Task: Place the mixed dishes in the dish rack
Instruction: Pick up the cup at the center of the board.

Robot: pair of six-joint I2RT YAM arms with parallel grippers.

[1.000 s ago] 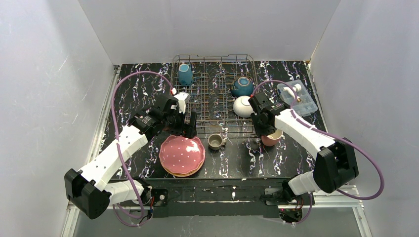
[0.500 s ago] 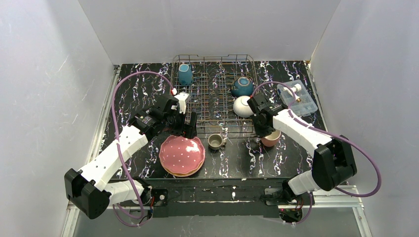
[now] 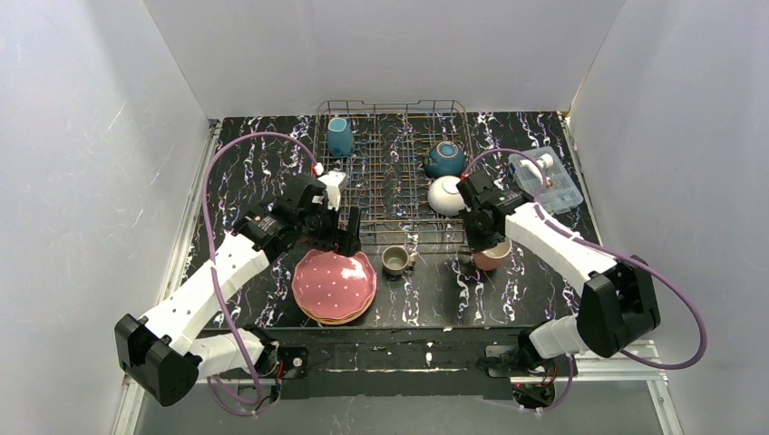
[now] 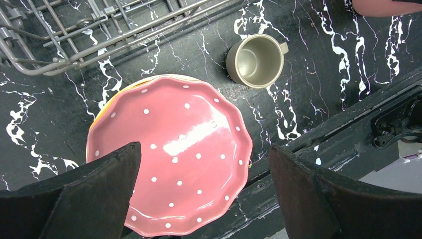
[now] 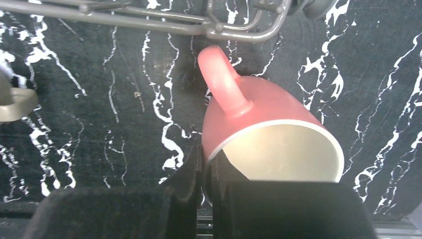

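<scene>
Black, white-veined counter [image 3: 263, 172]. Wire dish rack [image 3: 392, 172] far centre. Plate stack [image 3: 334, 285], pink on top, near left-centre. Grey-olive mug [image 3: 395, 260] upright just right of it. Pink mug [image 3: 494, 257] further right. Clear box [image 3: 546, 179] far right.

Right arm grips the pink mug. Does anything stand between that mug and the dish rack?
Nothing visible does. The pink mug, pinched at its rim by the right gripper, sits just before the dish rack, at its near edge. The grey-olive mug stands off to the left.
</scene>
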